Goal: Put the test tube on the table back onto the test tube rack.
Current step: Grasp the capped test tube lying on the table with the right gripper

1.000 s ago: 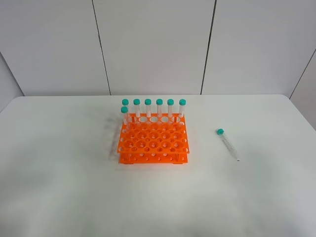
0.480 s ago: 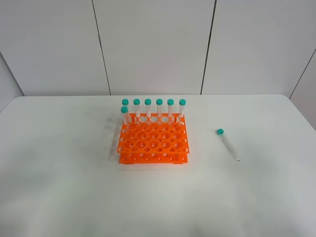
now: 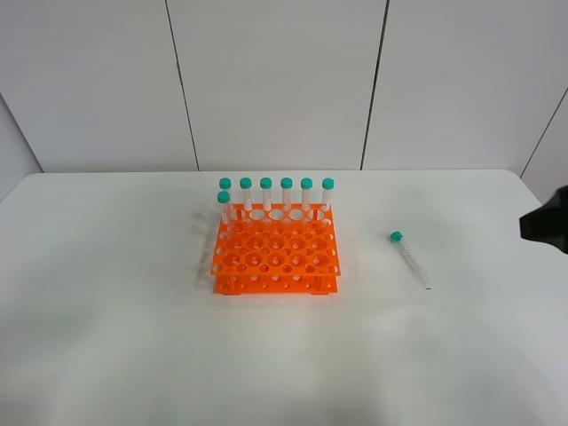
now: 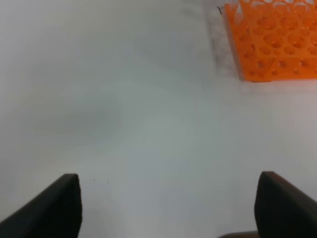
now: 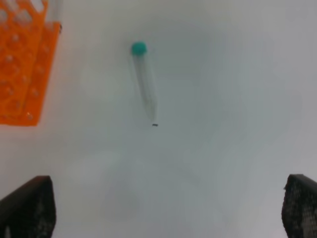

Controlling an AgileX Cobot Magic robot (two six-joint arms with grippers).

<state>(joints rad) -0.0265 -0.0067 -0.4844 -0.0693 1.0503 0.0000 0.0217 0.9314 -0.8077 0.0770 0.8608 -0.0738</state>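
Observation:
The test tube (image 3: 409, 257) lies flat on the white table (image 3: 115, 311), right of the orange test tube rack (image 3: 275, 250), its teal cap toward the back. In the right wrist view the test tube (image 5: 144, 83) lies ahead of my right gripper (image 5: 163, 210), which is open and empty; the rack's edge (image 5: 22, 64) shows beside it. My left gripper (image 4: 168, 210) is open over bare table, and a corner of the rack (image 4: 272, 42) lies ahead of it. Nothing touches the tube.
Several teal-capped tubes (image 3: 276, 195) stand upright along the rack's back row, with one more in the second row at the left. A dark part of the right arm (image 3: 546, 222) shows at the right edge of the high view. White wall panels stand behind the table.
A dark part of the right arm has come into the high view at the right edge. The test tube and the rack have not moved.

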